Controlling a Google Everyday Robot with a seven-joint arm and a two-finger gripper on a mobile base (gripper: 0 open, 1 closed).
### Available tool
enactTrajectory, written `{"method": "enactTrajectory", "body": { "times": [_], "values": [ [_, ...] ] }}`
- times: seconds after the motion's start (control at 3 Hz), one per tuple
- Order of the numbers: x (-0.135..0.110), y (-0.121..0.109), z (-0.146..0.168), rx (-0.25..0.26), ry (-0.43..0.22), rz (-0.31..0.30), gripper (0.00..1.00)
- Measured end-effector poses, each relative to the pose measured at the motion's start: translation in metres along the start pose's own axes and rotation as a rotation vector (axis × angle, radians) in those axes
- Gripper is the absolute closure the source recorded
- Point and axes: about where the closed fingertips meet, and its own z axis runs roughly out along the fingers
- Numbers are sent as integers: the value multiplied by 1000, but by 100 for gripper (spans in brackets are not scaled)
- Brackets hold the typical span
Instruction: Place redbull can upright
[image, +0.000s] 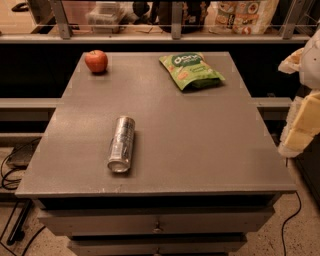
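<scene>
Slim silver redbull can (121, 144) lies on its side, left of centre in the frame, on the grey flat-topped table (210, 150), one shiny end towards the bottom edge. Round red apple (96, 61) sits upper left, green crinkly snack bag (191, 71) upper centre. White-and-cream gripper (301, 131) hangs at the right edge, off the table, well apart from the can. It is open.

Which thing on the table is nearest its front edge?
The redbull can, on its side near the front; the apple and green bag sit at the back. The gripper hangs beyond the table's right edge.
</scene>
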Motion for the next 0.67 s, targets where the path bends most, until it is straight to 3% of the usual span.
{"method": "enactTrajectory", "body": {
  "times": [0.33,0.67],
  "values": [
    [0,-1,-1,6,0,6,0],
    [-7,-8,4,13,-28,102,0]
  ]
}}
